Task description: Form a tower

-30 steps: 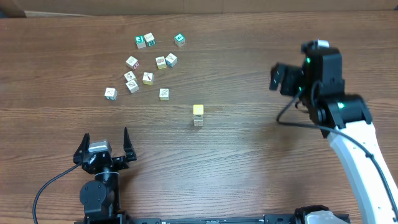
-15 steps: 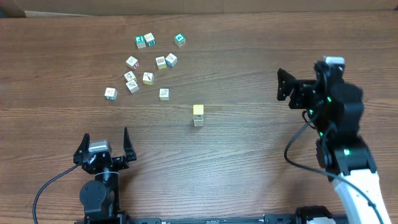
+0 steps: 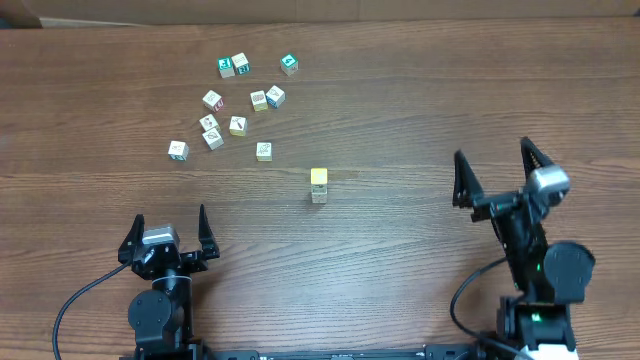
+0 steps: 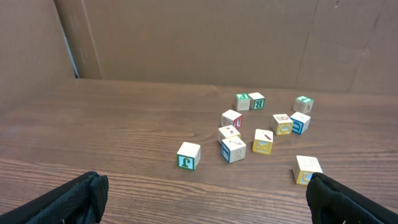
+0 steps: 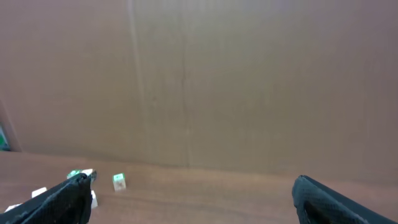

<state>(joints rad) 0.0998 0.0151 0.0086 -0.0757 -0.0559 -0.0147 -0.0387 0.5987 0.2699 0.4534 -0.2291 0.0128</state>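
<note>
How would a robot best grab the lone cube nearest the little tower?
Probably from straight above, pinching two opposite side faces of the cube. It sits flat on the table, apart from the others, so its sides are free.

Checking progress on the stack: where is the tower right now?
In the overhead view the tower stands near the middle of the table, right of and nearer the robot than the closest loose cube.
</note>
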